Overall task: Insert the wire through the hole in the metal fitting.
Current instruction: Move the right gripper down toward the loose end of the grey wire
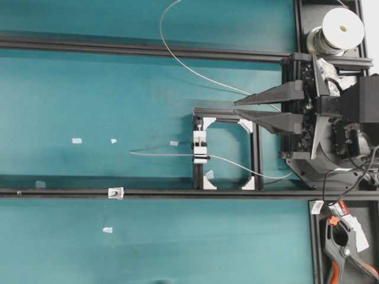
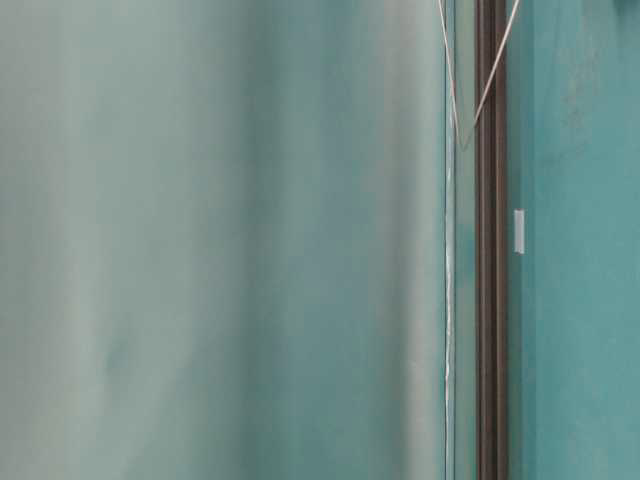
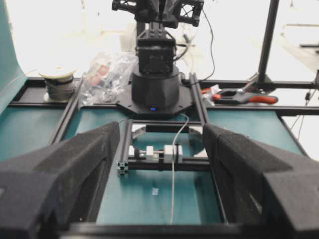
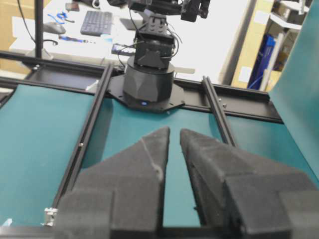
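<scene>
Wire [image 1: 177,57] curving from spool [image 1: 339,28] at counter's top-right corner, crossing white block [image 1: 200,149] mid-counter, tiny fitting [image 1: 115,192] probably on lower rail, right jaws narrowly parted, left jaws partly open, both empty

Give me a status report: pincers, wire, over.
Both empty: left pincer open, right pincer barely parted. The wire lies on the mat, unthreaded; the metal fitting sits apart on the rail. Nothing seen between them.
</scene>
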